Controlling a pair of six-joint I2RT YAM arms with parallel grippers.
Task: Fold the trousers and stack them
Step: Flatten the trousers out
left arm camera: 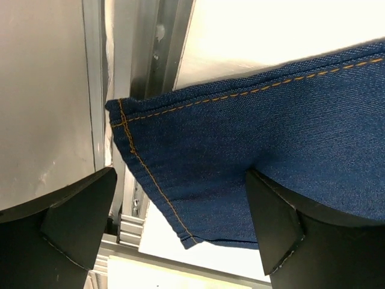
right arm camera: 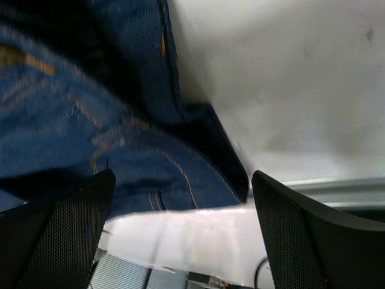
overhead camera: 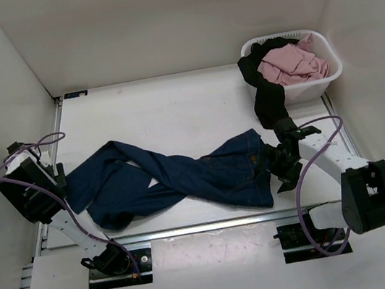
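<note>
The dark navy trousers (overhead camera: 183, 179) lie across the table. Their legs twist over each other toward the left and the waistband (overhead camera: 259, 170) lies at the right. My left gripper (overhead camera: 63, 181) is open at the left end of the trousers. In the left wrist view a leg hem (left arm camera: 198, 156) with tan stitching lies between the spread fingers of the gripper (left arm camera: 180, 180). My right gripper (overhead camera: 278, 164) is open at the waistband's right edge. In the right wrist view its jaws (right arm camera: 183, 180) stand wide apart over the waistband corner (right arm camera: 150, 168), holding nothing.
A white laundry basket (overhead camera: 329, 79) stands at the back right with a pink garment (overhead camera: 289, 63) in it. A black garment (overhead camera: 270, 99) hangs over its rim onto the table. White walls enclose the table. An aluminium rail (overhead camera: 205, 225) runs along the near edge.
</note>
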